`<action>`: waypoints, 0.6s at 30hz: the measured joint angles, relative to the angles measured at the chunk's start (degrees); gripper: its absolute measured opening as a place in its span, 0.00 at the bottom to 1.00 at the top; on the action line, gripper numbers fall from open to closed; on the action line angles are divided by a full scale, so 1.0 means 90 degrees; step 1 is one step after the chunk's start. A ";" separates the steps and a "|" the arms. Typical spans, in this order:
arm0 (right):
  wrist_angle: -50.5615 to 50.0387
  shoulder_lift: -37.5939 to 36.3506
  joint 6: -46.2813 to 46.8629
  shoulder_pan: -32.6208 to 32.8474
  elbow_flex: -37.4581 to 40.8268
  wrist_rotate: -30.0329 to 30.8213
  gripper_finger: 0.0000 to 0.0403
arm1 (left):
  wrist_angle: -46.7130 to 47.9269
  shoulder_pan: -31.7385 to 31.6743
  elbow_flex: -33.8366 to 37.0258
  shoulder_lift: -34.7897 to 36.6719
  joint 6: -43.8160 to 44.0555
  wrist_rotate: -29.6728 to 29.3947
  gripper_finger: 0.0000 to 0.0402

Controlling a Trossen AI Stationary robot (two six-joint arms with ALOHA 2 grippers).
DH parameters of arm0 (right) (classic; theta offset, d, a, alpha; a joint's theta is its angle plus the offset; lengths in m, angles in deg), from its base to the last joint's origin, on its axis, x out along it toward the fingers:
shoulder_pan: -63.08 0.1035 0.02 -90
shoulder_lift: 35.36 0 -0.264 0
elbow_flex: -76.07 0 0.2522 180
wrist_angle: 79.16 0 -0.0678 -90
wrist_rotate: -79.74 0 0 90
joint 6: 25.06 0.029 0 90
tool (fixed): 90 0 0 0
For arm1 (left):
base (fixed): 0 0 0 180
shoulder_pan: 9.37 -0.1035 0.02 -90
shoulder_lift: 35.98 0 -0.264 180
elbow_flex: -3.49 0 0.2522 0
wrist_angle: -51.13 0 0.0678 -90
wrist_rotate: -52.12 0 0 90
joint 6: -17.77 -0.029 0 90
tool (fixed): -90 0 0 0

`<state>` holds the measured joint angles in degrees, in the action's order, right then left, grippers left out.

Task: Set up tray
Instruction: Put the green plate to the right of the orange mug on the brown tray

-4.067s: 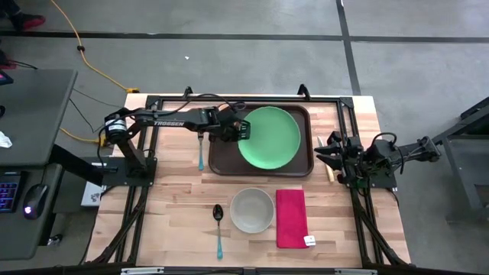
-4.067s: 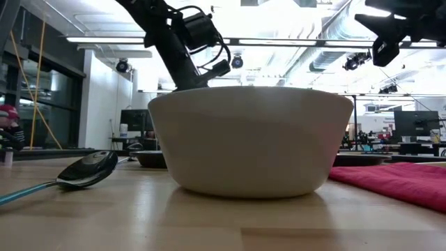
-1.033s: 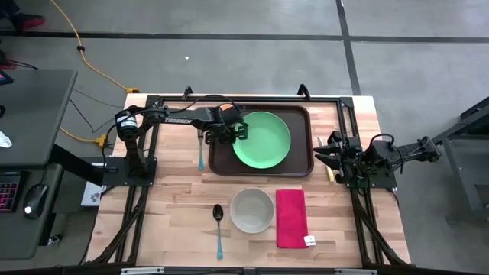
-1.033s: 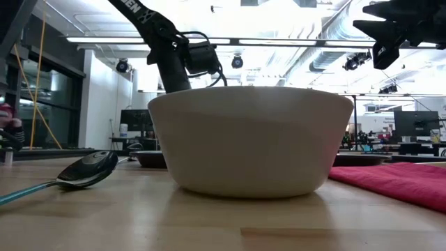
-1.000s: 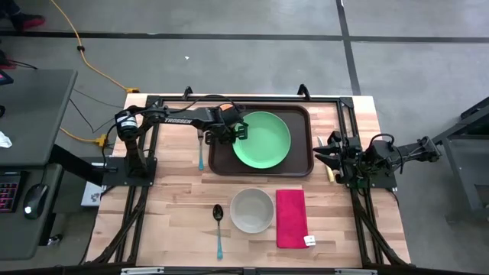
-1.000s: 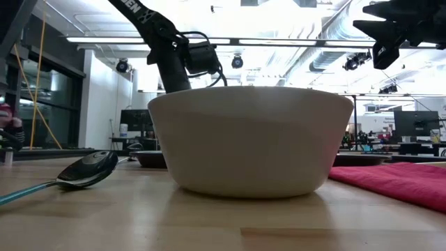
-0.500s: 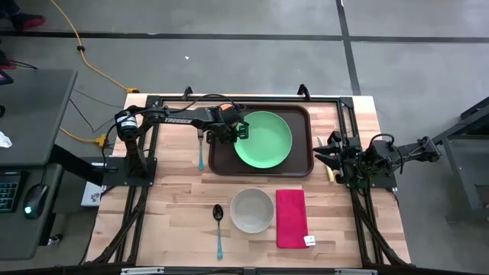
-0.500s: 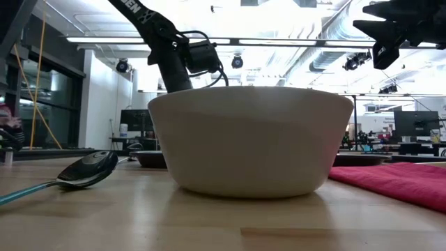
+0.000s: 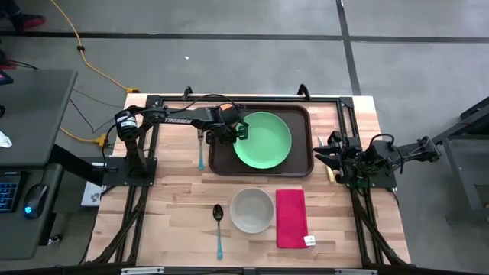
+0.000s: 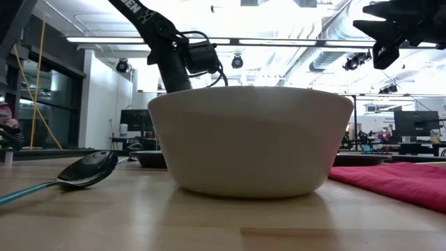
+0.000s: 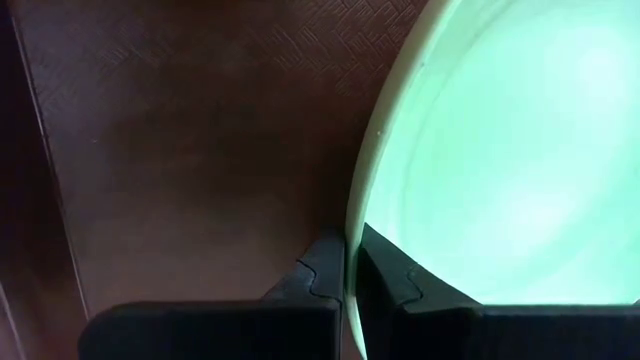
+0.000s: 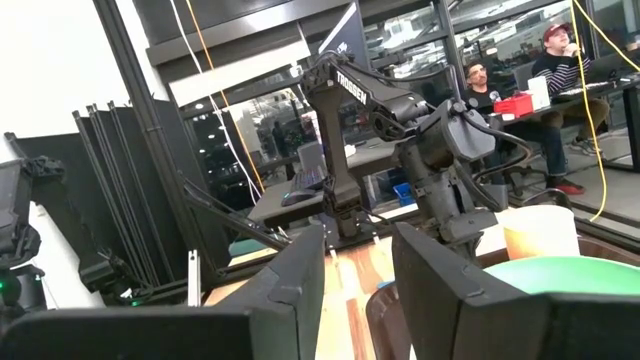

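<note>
The dark brown tray lies at the far middle of the table, and the green plate sits on it, about at its centre. My left gripper is at the plate's left rim, shut on it; the left wrist view shows the gripper, the plate and the tray floor. My right gripper waits open at the table's right edge, touching nothing; the right wrist view shows the gap of that gripper. My left gripper pinches the plate's left rim between its two fingers, one finger outside the rim over the tray and one inside on the plate's face. It comes from the table's left, slanting down. The plate sits about level over the tray.
A white bowl stands near the table's near edge, with a red napkin to its right and a teal-handled spoon to its left. A teal-handled fork lies left of the tray. The low view is filled by the bowl.
</note>
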<state>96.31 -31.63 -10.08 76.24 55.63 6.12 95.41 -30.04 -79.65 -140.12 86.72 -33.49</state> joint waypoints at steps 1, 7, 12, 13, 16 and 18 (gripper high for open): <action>-0.0002 0.0000 0.0000 0.0000 0.0000 -0.0002 0.25 | -0.0002 0.0000 0.0000 0.0000 -0.0017 0.0001 0.11; -0.0002 0.0000 -0.0002 -0.0001 0.0000 0.0000 0.25 | 0.0000 0.0000 0.0000 0.0000 -0.0027 0.0009 0.11; -0.0002 0.0000 -0.0002 0.0000 0.0000 -0.0002 0.25 | 0.0004 0.0002 0.0000 0.0000 -0.0113 0.0053 0.11; -0.0001 0.0000 -0.0001 0.0000 0.0000 0.0000 0.25 | 0.0002 0.0002 0.0000 0.0000 -0.0156 0.0053 0.11; -0.0002 0.0000 -0.0002 0.0000 0.0000 -0.0001 0.25 | 0.0004 0.0005 0.0000 0.0000 -0.0180 0.0054 0.11; -0.0002 0.0000 -0.0002 0.0000 0.0000 0.0000 0.25 | 0.0005 0.0005 0.0000 0.0000 -0.0182 0.0053 0.11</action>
<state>96.30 -31.63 -10.10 76.24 55.63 6.12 95.46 -29.99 -79.65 -140.12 85.07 -33.01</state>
